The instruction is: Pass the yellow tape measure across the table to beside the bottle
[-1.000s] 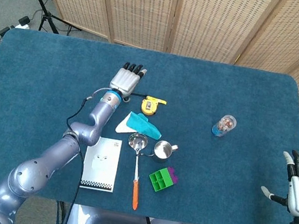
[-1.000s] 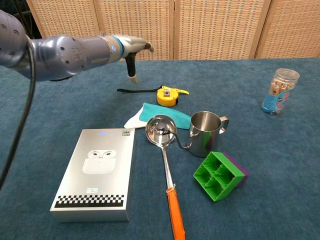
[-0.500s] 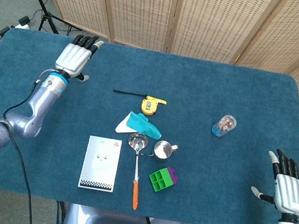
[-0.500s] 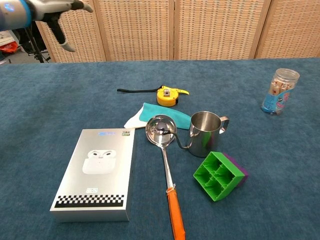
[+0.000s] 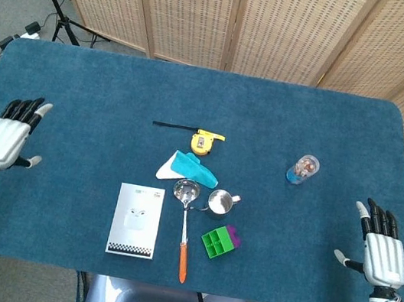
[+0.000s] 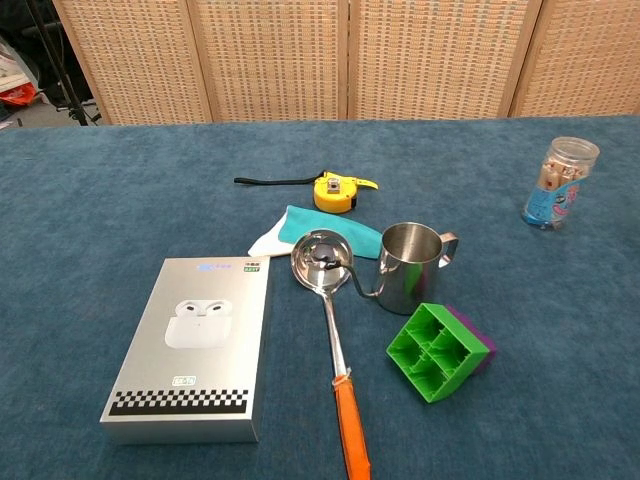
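Note:
The yellow tape measure [image 5: 203, 142] [image 6: 336, 192] lies near the table's middle with its black strap stretched out to the left. The clear bottle [image 5: 303, 169] [image 6: 558, 183] stands upright far to its right. My left hand [image 5: 7, 138] hovers at the table's left edge, fingers apart and holding nothing. At the table's right front edge my right hand [image 5: 380, 252] is also spread and empty. Both hands are far from the tape measure, and neither shows in the chest view.
Just in front of the tape measure lie a teal and white cloth [image 6: 305, 231], a ladle with an orange handle [image 6: 333, 330], a steel cup [image 6: 408, 265], a green and purple box [image 6: 438, 351] and a white earbuds box [image 6: 194, 345].
My left arm has swung away from the tape measure, back and up to the table's left edge. My right hand has shifted slightly inward. The objects have not moved.

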You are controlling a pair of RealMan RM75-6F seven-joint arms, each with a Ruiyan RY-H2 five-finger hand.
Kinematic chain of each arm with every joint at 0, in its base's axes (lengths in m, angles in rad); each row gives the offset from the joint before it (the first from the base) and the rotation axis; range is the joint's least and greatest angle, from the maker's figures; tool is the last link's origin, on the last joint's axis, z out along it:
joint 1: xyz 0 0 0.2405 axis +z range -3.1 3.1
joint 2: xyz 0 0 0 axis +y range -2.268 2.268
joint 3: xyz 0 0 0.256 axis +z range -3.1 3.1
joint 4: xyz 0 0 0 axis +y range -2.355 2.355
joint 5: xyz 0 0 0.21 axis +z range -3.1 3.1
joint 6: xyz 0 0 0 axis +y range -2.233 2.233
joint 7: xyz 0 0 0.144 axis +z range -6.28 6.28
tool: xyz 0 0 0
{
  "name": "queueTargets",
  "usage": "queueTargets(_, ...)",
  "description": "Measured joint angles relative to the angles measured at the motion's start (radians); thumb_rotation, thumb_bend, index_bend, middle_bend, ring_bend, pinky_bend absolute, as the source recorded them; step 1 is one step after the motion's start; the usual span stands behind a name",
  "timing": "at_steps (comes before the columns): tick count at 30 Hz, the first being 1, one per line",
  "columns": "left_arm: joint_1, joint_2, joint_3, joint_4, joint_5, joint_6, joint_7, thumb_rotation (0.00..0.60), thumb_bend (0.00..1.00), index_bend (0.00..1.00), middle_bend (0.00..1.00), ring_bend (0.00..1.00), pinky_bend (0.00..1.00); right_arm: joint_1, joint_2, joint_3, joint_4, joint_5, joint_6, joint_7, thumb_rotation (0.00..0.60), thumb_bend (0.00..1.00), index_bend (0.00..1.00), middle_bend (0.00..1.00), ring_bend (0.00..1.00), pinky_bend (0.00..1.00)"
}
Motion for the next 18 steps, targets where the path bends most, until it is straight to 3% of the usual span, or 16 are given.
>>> queueTargets(3,0.069,-0.006,0.047,-0.023,0.051,0.07,0.019,0.6,0.18,0.0,0.0,0.0,0.0,-0.004,-0.002,0.002,-0.002,-0.005,0.014,-0.007,0.6,0.05,0.01,0.0,0.0,0.0)
queueTargets(7,0.117,-0.043,0.069,-0.031,0.067,0.111,0.049,0.6,0.18,0.0,0.0,0.0,0.0,-0.007,-0.004,0.003,-0.004,-0.009,0.025,-0.013,0.6,0.05,0.01,0.0,0.0,0.0)
queueTargets(18,0.147,-0.082,0.054,0.006,0.078,0.099,0.04,0.6,0.18,0.0,0.0,0.0,0.0,0.013,-0.009,0.027,-0.022,-0.019,0.036,-0.035,0.6,0.05,0.04,0.0,0.0,0.0)
